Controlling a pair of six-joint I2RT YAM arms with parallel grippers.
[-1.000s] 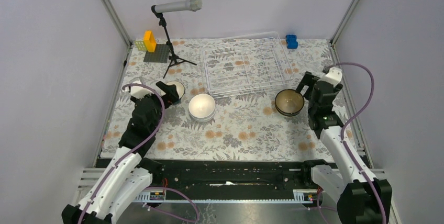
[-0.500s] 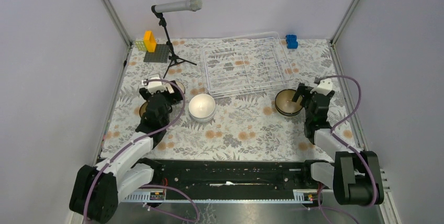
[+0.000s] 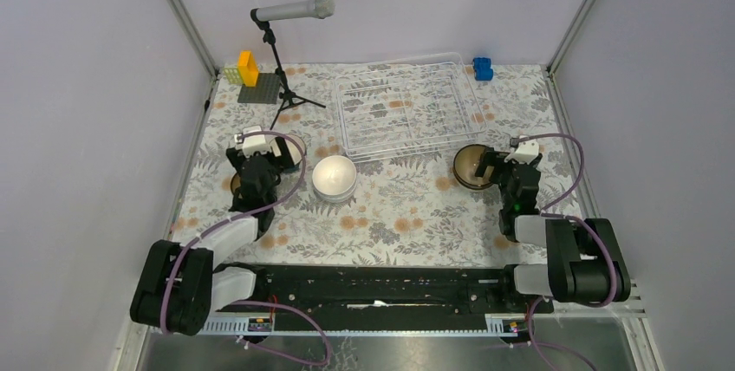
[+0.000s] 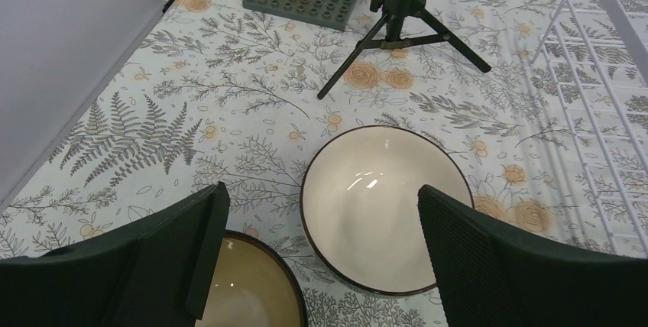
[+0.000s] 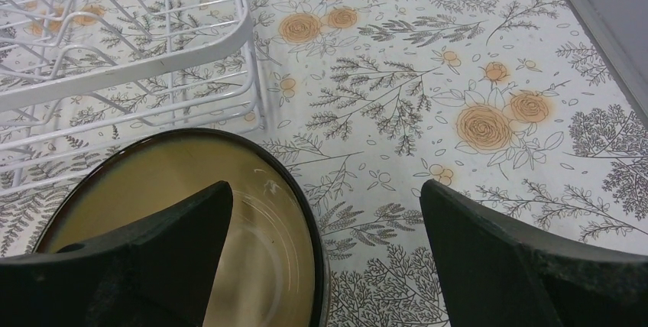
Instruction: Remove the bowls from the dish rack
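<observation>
Floral table (image 3: 399, 224), bowls (image 3: 334, 177) outside the dish rack (image 3: 407, 111).
Before it, left tool (image 4: 321, 193) and right tool (image 5: 327, 188) gape wide, empty.

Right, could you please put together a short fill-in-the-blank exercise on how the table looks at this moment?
1. The dish rack is completely ___.
2. The blue block sits at the rack's far ___ corner.
3. The black tripod holds a ___.
4. The left gripper and the right gripper both stand ___, gripping nothing.

Missing words: empty; right; microphone; open.
</observation>
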